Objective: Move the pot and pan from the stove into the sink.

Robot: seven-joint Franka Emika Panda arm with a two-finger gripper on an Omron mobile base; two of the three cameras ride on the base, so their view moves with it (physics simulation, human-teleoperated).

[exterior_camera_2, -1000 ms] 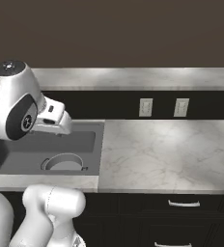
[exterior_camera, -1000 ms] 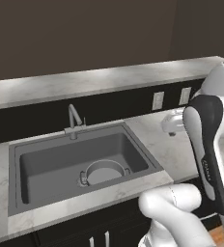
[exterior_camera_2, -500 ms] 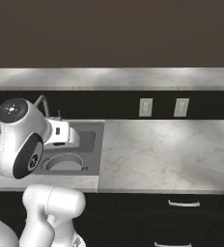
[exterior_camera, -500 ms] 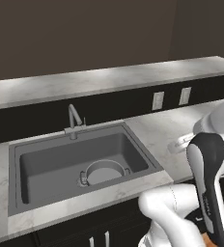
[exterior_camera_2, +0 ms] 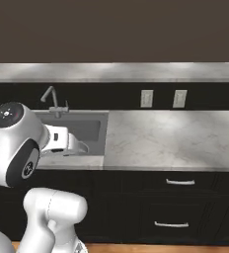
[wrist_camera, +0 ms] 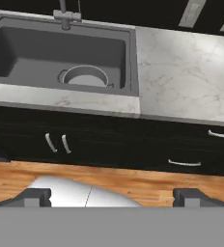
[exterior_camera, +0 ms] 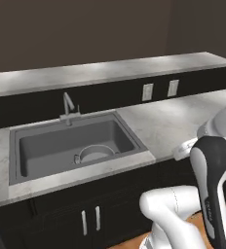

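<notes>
Inside the large dark grey rectangular sink [exterior_camera: 47, 146] sits the wide round grey metal pot [exterior_camera: 94, 153].
Pot rests on the basin floor toward its right side, below the slim grey curved faucet [exterior_camera: 68, 108]. Robot's two-finger gripper [wrist_camera: 113, 197] hangs low before the black cabinets [wrist_camera: 104, 140], fingers spread wide, holding nothing.

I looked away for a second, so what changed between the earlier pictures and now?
The arm swung down and back, away from the sink. The open claw holds nothing. The pot stayed put in the sink beside the faucet.
</notes>
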